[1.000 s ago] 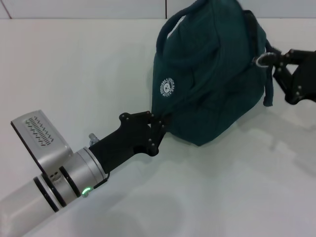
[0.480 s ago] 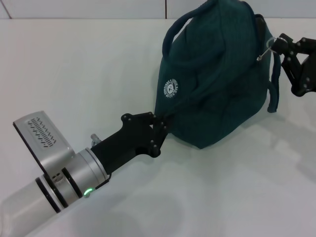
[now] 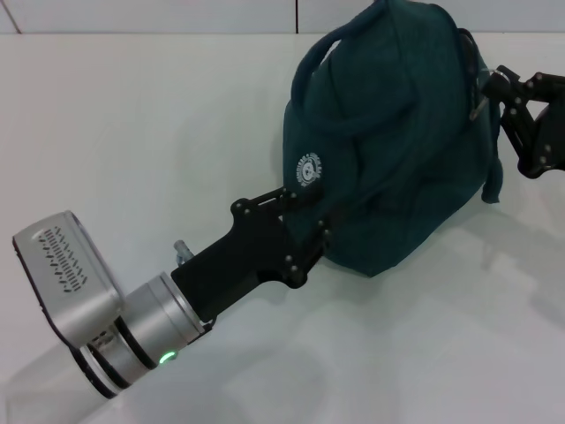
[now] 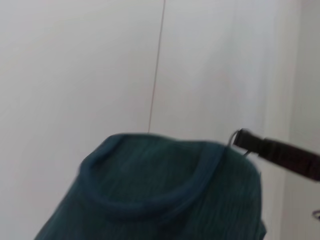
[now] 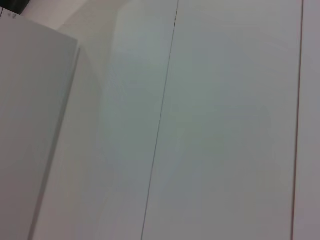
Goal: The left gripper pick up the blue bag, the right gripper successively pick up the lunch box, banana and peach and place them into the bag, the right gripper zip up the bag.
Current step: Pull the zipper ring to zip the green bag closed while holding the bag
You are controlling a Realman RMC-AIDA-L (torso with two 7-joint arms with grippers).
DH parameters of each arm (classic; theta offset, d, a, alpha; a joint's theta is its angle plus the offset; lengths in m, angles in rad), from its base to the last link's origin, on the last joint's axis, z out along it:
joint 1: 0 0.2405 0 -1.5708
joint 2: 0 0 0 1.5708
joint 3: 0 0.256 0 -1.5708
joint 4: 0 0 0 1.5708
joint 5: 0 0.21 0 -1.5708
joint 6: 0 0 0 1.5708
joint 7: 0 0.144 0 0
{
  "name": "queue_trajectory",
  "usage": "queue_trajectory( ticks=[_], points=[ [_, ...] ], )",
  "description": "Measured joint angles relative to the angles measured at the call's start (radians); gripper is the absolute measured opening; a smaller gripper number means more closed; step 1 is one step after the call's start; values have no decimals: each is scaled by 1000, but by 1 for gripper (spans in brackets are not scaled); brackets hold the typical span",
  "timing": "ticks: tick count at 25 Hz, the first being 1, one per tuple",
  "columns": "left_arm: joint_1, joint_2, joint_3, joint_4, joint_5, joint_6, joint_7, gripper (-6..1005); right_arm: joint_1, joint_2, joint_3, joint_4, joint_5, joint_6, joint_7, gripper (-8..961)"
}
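Head view: the blue bag [image 3: 397, 141] stands on the white table [image 3: 132, 132] toward the far right, bulging and upright, one loop handle [image 3: 331, 49] arching over its top and the small white round logo [image 3: 306, 168] facing the camera. The left gripper [image 3: 309, 234] reaches in from the near left — silver wrist with the green light ring [image 3: 165, 358] lowest, black body rising toward the bag — and its jointed fingers are slightly apart on the fabric at the bag's lower near corner, just under the logo. The right gripper [image 3: 494, 84] comes in from the right edge at the bag's upper far side; its fingertips meet at the metal ring pull [image 3: 478, 97] of the zipper, pinching it. A dark strap [image 3: 491, 172] hangs down the bag's right side below that gripper.

Left wrist view: only the upper part of the bag [image 4: 170, 190] shows, with its handle [image 4: 150, 185] curving across the top against a pale wall. The left arm's own fingers are out of frame. At the bag's far shoulder a black finger of the right gripper [image 4: 255, 143] touches the thin ring pull [image 4: 234, 137] — a closer look at that contact than the head camera gives.

Right wrist view: nothing but pale wall panels [image 5: 200, 125] with thin seams; neither bag nor gripper appears.
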Motion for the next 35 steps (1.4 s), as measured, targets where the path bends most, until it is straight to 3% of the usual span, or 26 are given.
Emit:
queue_trajectory(
  ticks=[6, 14, 22, 30, 35],
  points=[
    [-7, -1, 0, 33, 12, 12, 16, 400, 2, 1, -21, 0, 5, -19, 0, 16],
    [-57, -4, -8, 93, 39, 8, 17, 582, 6, 1, -26, 0, 7, -25, 6, 16],
    [-92, -6, -12, 140, -76, -83, 69, 835, 20, 1, -25, 30, 9, -43, 2, 16],
    [-101, -6, -12, 153, -127, -102, 71, 884, 24, 1, -25, 34, 9, -45, 1, 16],
    [-103, -6, -12, 151, -120, -99, 72, 735, 25, 1, -25, 36, 9, -45, 1, 16]
  ],
)
